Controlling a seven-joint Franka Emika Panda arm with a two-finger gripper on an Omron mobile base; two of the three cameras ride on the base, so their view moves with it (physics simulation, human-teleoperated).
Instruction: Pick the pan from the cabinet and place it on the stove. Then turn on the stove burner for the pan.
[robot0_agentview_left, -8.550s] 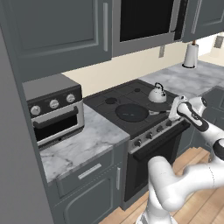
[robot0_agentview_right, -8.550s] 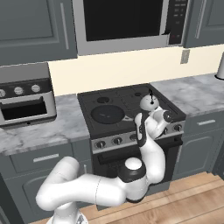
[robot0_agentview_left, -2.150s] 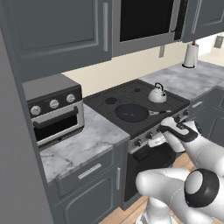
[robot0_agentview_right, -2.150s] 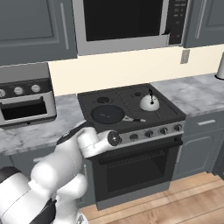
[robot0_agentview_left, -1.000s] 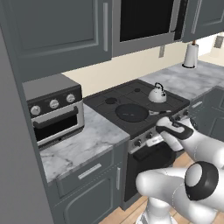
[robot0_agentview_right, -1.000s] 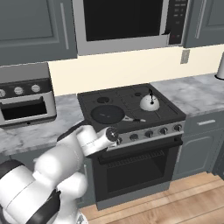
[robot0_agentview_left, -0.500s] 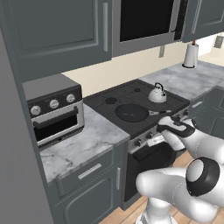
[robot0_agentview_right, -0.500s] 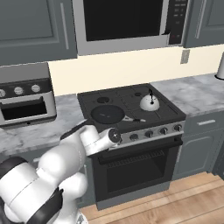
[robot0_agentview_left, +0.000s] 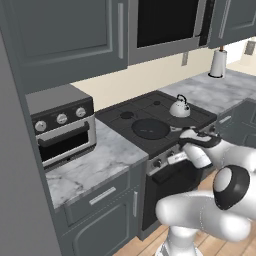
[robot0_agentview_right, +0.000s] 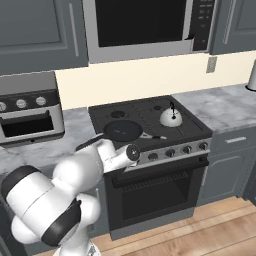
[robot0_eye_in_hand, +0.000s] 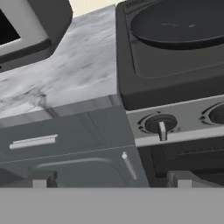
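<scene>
Pan (robot0_agentview_right: 122, 129) is sitting on the front left burner of the stove (robot0_agentview_right: 190, 131), near the middle of the right base view, with the small silver kettle (robot0_agentview_right: 170, 117) behind it to the right. So the carrying part looks done, and the knob part is left.

The claw (robot0_eye_in_hand: 111, 178) is standing wide open with nothing in it, its two tips poking up at the bottom of the hand view. It is pointing at the front of the stove, where the leftmost knob (robot0_eye_in_hand: 161, 126) is showing right of the middle, a bit above the tips.

To do this step well, I think the claw should slide toward that knob until the knob sits between the tips, close gently on it, then twist. That knob is probably the one for the pan's burner, but I am guessing.

No brand names, labels or writing can be read anywhere; the marks around the knobs are too tiny.
</scene>
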